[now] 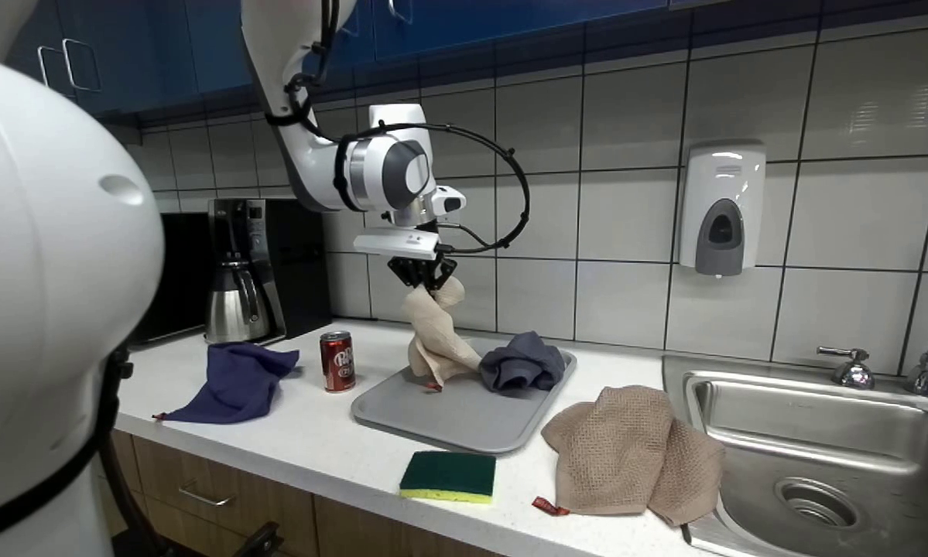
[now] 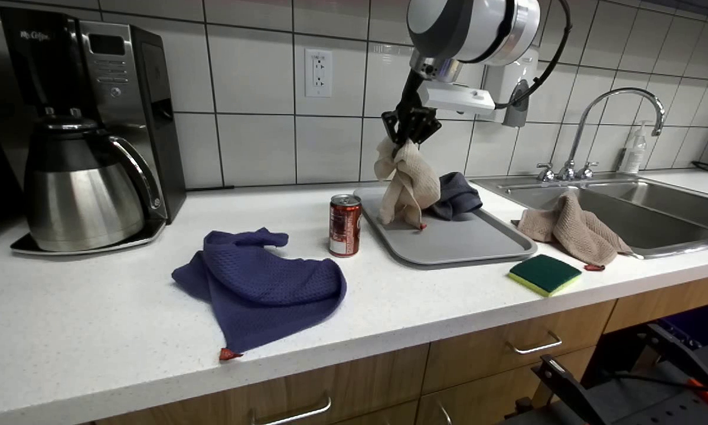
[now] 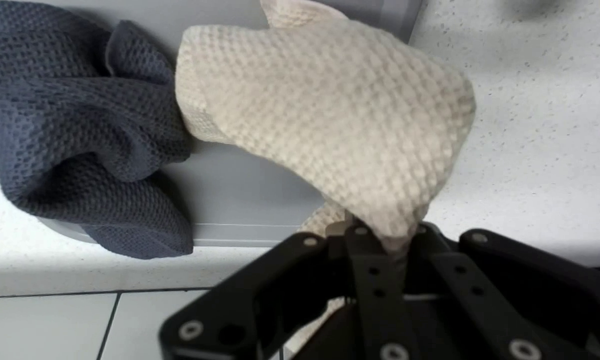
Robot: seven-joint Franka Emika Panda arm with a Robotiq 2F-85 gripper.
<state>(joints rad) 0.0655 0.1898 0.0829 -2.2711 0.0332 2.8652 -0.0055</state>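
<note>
As fingers [image 3: 367, 280] pinch a cream cloth [image 3: 330, 110], it hangs over the tray [image 1: 464, 422].
A slate-gray cloth [image 1: 522, 363] lies beside it.

In an exterior view we see, on the surface [image 1: 316, 433], the tray [image 1: 464, 422] between the can [image 1: 338, 363] at left and the sink [image 1: 812, 422] at right, the sponge [image 1: 448, 473] before the tray, and over the tray the cloth [image 1: 436, 333] in the claw [image 1: 430, 288].

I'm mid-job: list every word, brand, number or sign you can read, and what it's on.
"Mr. Coffee": coffee maker.
"DR P": red soda can, rest unclear.
Too small or blurred: red tags on the beige cloth, tan cloth and purple-blue cloth; soap dispenser marks; power outlet marking; coffee maker button labels; sink marking.
</note>
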